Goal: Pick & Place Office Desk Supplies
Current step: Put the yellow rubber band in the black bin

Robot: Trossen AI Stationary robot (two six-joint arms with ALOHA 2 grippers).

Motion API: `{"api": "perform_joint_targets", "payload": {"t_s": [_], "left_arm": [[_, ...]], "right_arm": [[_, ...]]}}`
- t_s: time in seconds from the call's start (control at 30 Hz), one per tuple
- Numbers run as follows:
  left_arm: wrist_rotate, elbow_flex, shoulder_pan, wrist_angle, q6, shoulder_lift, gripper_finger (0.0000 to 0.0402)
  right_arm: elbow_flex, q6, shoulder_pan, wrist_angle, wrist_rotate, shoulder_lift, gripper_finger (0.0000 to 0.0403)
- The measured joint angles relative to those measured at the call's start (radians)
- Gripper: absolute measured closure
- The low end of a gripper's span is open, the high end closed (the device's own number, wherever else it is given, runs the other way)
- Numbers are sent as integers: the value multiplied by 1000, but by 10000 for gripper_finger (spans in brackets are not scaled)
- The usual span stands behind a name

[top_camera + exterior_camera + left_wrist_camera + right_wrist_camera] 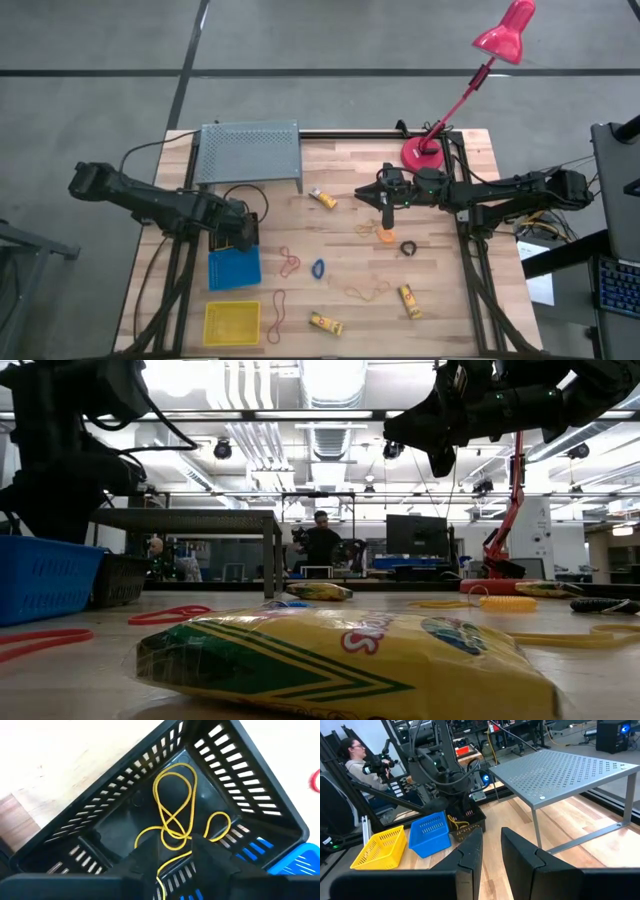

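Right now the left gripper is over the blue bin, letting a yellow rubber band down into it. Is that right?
Not quite. The left gripper is over the black bin, not the blue one; the left wrist view shows the yellow rubber band lying in the black bin, with the blue bin beside it.

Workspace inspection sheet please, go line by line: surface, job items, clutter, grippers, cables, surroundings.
Surface: wooden table.
Job's things: yellow rubber band in black bin; red bands, blue ring, black ring, crayon boxes scattered.
Clutter: blue bin, yellow bin, grey perforated riser, pink desk lamp.
Grippers: left gripper over black bin, open; right gripper raised, empty, narrow gap.
Cables: black cable beside riser.
Surroundings: seated person, monitors beyond.
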Motion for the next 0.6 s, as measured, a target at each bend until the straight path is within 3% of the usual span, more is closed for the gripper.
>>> {"api": "perform_joint_targets", "payload": {"t_s": [0.17,0.33,0.47,0.6], "left_arm": [[0,52,-1,-4,35,-30,259],[-62,134,-1,-2,114,-82,262],[-175,199,-1,50,128,-104,266],[-287,225,-1,217,264,-103,268]], "right_arm": [[0,0,0,0,0,0,335],[0,0,0,0,0,0,335],[0,0,0,0,0,0,335],[0,0,0,0,0,0,335]]}}
